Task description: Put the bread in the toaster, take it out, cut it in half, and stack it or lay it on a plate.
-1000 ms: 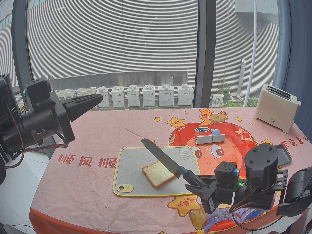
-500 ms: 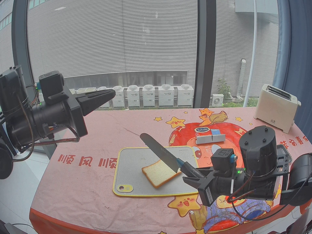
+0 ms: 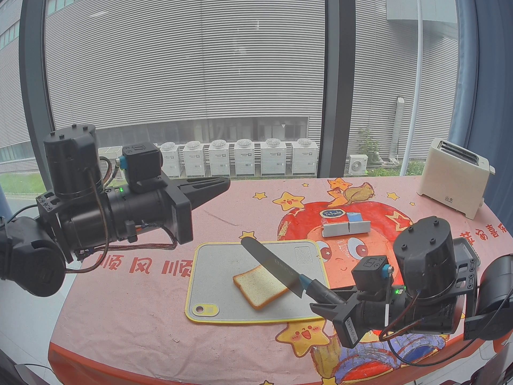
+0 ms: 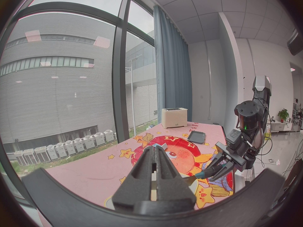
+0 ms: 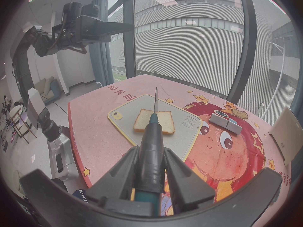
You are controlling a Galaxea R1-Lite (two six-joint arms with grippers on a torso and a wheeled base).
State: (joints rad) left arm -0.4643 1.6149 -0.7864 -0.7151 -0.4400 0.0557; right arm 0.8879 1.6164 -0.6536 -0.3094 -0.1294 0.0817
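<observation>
A slice of bread [image 3: 261,286] [image 5: 154,121] lies flat on the grey, yellow-rimmed cutting board [image 3: 219,274] [image 5: 183,133]. My right gripper [image 3: 334,300] [image 5: 151,161] is shut on the dark handle of a knife [image 3: 272,266] [image 5: 155,103], whose blade slants up over the bread's right part. My left gripper [image 3: 216,185] [image 4: 154,171] hangs shut with nothing in it, high above the table's left side, behind the board. The white toaster [image 3: 454,176] [image 4: 174,117] [image 5: 285,136] stands at the far right corner. A dark plate [image 3: 470,253] [image 4: 196,136] lies beside my right arm.
A small grey and blue knife holder [image 3: 346,224] [image 5: 225,123] rests behind the board on the apple print of the pink tablecloth [image 3: 133,306]. A window runs along the table's far edge. The table's left part is bare.
My left arm has swung right and down toward the table's middle. My right gripper with the knife rose slightly, then came back down and to the right, the blade still over the bread.
</observation>
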